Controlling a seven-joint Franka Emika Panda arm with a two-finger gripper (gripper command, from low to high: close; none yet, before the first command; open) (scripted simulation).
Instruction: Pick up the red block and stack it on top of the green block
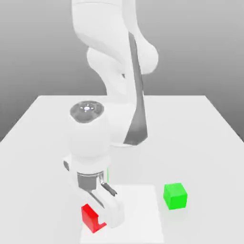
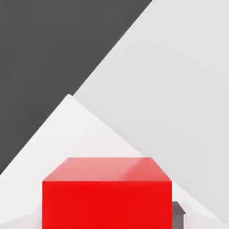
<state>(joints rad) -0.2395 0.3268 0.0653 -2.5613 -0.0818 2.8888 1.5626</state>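
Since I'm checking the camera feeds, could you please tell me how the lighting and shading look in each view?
Exterior view: bright, even light, a small highlight on the arm's glossy dark cap, the white arm nearly blending into the pale table; hand view: the matte red cube has one face paler than the other.

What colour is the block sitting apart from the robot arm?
Bright green; the block shows best in the exterior view.
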